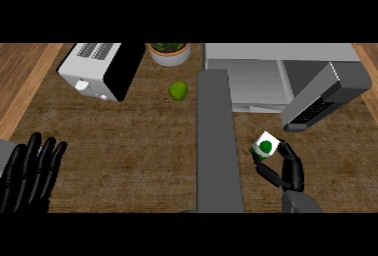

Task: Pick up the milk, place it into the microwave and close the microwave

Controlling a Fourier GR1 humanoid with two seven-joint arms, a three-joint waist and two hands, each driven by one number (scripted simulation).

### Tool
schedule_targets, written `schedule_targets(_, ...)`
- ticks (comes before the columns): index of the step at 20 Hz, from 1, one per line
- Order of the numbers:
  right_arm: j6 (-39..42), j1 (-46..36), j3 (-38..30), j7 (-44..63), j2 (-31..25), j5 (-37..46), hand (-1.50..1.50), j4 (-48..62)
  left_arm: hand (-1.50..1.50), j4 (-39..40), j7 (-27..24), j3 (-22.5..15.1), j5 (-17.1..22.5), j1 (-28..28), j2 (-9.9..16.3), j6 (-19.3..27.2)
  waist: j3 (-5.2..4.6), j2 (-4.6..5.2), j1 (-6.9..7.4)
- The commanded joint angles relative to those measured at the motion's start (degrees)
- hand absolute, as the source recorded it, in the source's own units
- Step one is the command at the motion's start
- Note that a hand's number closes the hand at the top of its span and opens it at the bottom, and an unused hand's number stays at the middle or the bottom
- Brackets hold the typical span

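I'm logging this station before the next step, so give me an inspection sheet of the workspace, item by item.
Surface: brown counter with lighter wooden edges.
Job's things: milk carton held above the counter; microwave at upper right, door open.
Clutter: green fruit; potted plant; white appliance at upper left.
Robot hands: right robot hand curled round the milk carton; left robot hand open, resting at the left edge.
Cables: nothing seen.
Surroundings: nothing seen.
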Motion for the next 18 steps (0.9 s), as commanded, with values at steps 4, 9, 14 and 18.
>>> schedule_targets(4, 12.2, -1.2, 1.0, -3.9, -2.3, -0.2, 1.50, -1.3, -1.50, 1.7, -2.9, 1.6, 1.5, 2.0, 0.5, -1.4, 0.38, 0.00, -0.55)
schedule_targets(9, 12.0, 1.5, 4.3, -8.5, 2.5, 2.1, 1.50, -3.1, -1.50, -5.2, 1.2, 1.0, 2.9, 5.4, 1.4, -1.9, 0.40, -0.08, -0.45)
schedule_targets(14, 20.0, 12.3, 8.2, -12.9, -1.7, 3.8, 1.50, -9.1, -1.50, -3.1, -1.1, 1.5, 1.6, 5.4, -0.1, -0.6, 0.35, -0.24, -1.23)
schedule_targets(18, 16.7, 16.9, 11.1, -6.7, 0.3, 4.0, 1.50, -19.1, -1.50, 1.2, 3.0, 5.4, 4.1, -3.3, 1.0, 0.0, 0.34, -0.07, -1.65)
